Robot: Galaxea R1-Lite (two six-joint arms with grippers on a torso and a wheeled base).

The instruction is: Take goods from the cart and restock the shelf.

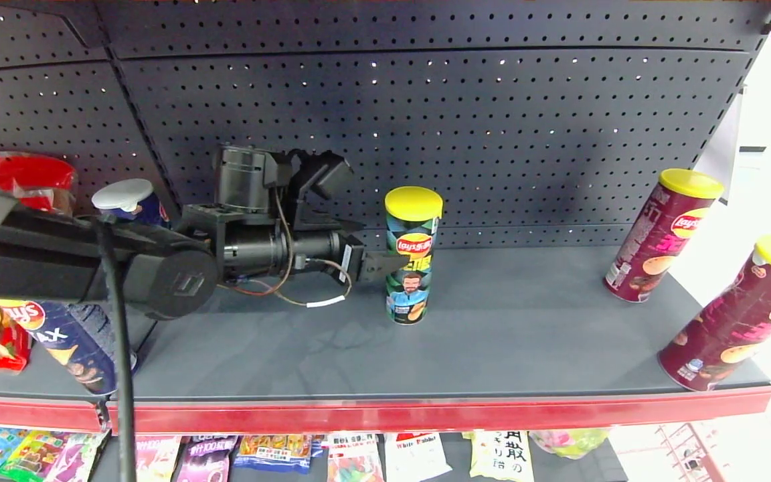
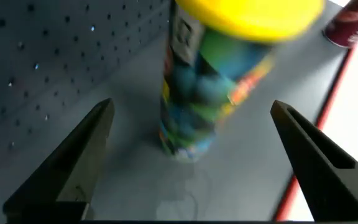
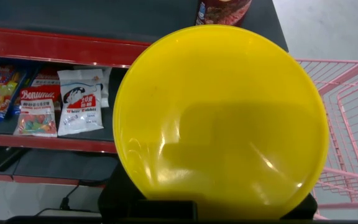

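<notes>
Nearest, a yellow lid close before the right wrist camera, pink cart beside it; whether that arm's jaws grip it cannot be told. On the shelf, one maroon can at the front right corner. Mid-shelf, the blue-green can stands upright; left gripper level with it, jaws wide apart, can just beyond their tips. Second maroon can further back right, by the pegboard.

Dark grey, red-edged metal shelf holds an upright teal yellow-lidded can mid-shelf, with a maroon yellow-lidded can at right and a second maroon can nearer the front edge.
</notes>
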